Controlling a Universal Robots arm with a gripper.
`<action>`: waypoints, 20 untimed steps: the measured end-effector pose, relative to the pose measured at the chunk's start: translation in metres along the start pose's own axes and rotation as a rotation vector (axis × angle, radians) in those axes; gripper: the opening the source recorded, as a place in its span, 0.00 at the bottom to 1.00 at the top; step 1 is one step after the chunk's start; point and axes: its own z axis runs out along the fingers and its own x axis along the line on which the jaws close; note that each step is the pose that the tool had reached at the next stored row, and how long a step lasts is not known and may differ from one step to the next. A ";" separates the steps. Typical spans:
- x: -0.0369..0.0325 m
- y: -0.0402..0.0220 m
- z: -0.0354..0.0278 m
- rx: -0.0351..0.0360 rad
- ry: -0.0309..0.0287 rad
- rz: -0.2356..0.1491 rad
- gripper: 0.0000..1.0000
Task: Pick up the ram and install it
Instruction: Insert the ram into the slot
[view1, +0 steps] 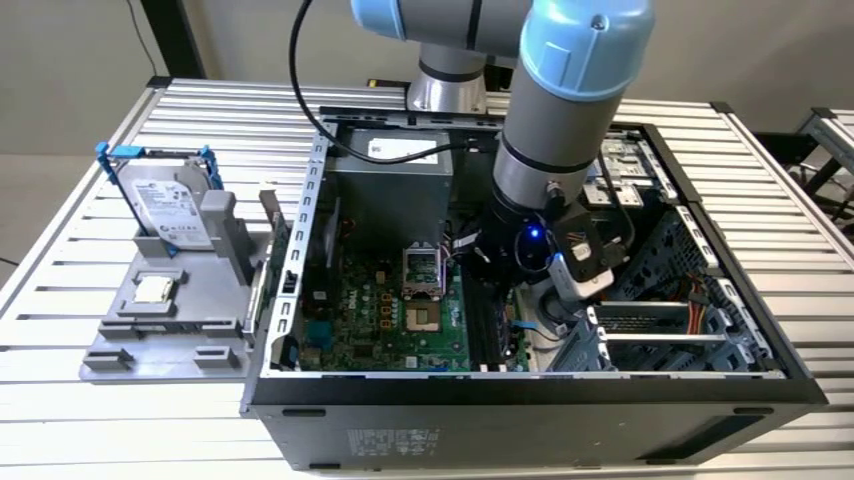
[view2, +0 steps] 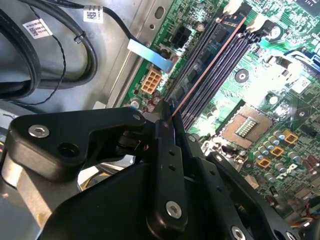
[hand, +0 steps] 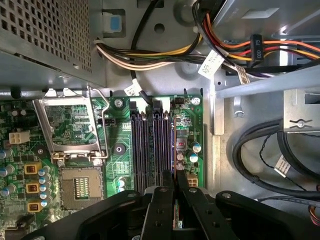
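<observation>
Ram (view2: 210, 62) stick stands edge-on in a motherboard (hand: 117, 130) slot, pinched by the closed hand (hand: 175, 192) inside the computer case (view1: 534, 385).

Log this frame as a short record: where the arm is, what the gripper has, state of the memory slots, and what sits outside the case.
arm position: reaching down into the open black computer case, above the green motherboard
gripper: black gripper, fingers shut on the ram
held item: thin green ram stick, seen edge-on between the fingers
memory slots: parallel dark slots, ram lined up over the end one nearest the case wall
cpu socket: open, lever raised
outside case: silver hard drive in blue frame standing on a grey holder
</observation>
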 end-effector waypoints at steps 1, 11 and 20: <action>0.0000 0.0000 0.0003 0.0002 0.0000 0.000 0.00; 0.0001 0.0017 0.0036 0.0000 -0.0003 0.000 0.00; 0.0000 0.0017 0.0045 -0.0001 -0.0003 -0.001 0.00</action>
